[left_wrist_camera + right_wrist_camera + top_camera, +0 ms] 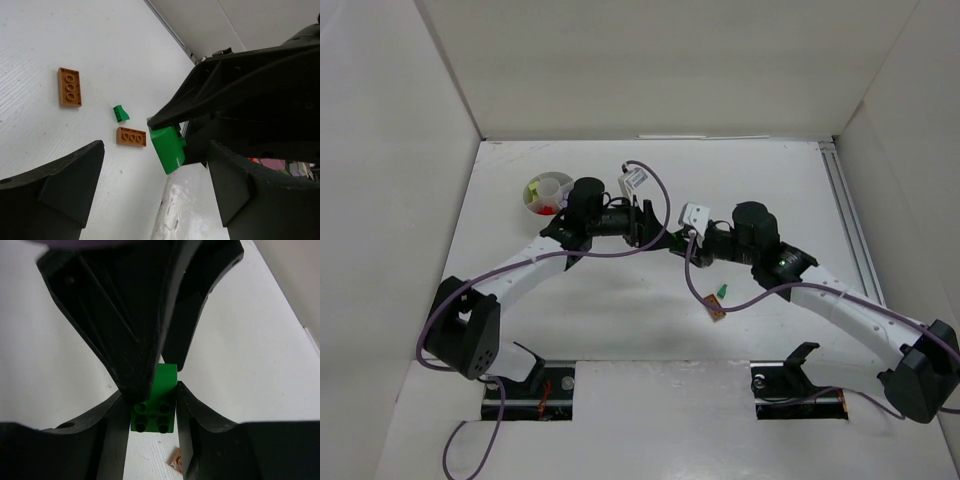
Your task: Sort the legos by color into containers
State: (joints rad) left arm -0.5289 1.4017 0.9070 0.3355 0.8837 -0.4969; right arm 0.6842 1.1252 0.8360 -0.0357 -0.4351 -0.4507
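Note:
My right gripper [151, 402] is shut on a green lego [156, 410], held studs toward the camera, above the middle of the table. My left gripper [156, 172] faces it from the other side and is open, its fingers [75, 185] straddling the same green lego [167, 148] without clamping it. In the top view the two grippers [658, 228] [682, 246] meet tip to tip. Two orange legos [69, 87] [131, 136] and a small green one [120, 113] lie on the table below. The white container [527, 196] sits at the back left with yellow-green and red bricks inside.
A small green brick [720, 291] and a brown one [716, 307] lie just in front of the right arm. A brown brick [176, 460] shows under the right fingers. White walls close the table on three sides, with a rail [847, 220] along the right edge.

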